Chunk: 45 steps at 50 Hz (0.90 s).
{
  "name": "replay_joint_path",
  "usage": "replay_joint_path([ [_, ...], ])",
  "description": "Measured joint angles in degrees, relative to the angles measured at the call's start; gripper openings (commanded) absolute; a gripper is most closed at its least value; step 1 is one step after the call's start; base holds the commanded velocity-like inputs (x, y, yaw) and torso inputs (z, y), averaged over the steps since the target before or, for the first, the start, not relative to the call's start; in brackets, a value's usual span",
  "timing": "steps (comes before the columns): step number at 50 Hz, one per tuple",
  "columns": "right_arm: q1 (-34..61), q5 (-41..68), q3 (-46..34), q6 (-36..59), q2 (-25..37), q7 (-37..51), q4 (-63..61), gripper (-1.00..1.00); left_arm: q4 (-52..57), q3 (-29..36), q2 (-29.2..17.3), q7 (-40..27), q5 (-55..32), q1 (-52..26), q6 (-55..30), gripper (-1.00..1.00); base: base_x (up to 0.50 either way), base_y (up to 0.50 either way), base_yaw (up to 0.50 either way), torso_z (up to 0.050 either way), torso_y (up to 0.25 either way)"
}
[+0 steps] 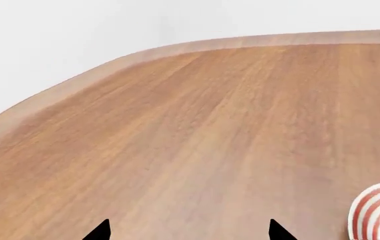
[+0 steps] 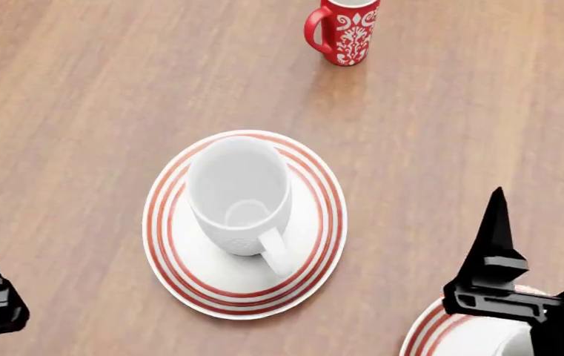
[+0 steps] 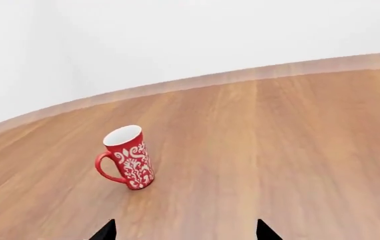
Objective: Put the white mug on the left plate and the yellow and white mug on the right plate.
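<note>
White mug seated on the left plate; yellow and white mug partly in view on the right plate.

Nearest, the right hand point(image 2: 548, 222) hangs with fingers spread and empty above the right plate point(image 2: 430, 326), whose rim peeks out beneath it; the left hand point(image 1: 188, 231) is likewise open, low over bare tabletop point(image 2: 84, 89). Further on, the white mug point(image 2: 240, 194) stands upright inside the left plate point(image 2: 168, 222), handle toward the robot, so that half looks finished. Farthest stands the red floral mug point(image 2: 346, 30), apart, a bystander.
</note>
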Motion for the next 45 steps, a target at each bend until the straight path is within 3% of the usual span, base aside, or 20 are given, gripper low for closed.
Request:
replay_joint_path([
  [13, 10.0, 2.7, -1.9, 7.7, 1.9, 5.4, -3.6, 1.00, 6.3, 3.2, 0.2, -3.0, -4.0, -18.7, -18.6, 1.00, 0.00, 0.00, 0.00, 0.000, 0.000],
  [23, 19.0, 5.2, -3.7, 14.2, 3.7, 9.0, -6.9, 1.00, 7.9, 2.8, 1.6, -4.5, -7.3, -30.8, -27.5, 1.00, 0.00, 0.00, 0.00, 0.000, 0.000],
  [45, 27.1, 8.5, -3.4, 18.9, 6.8, 12.6, -15.5, 1.00, 13.9, -1.2, 2.2, -6.2, -13.2, -40.5, -34.6, 1.00, 0.00, 0.00, 0.00, 0.000, 0.000],
])
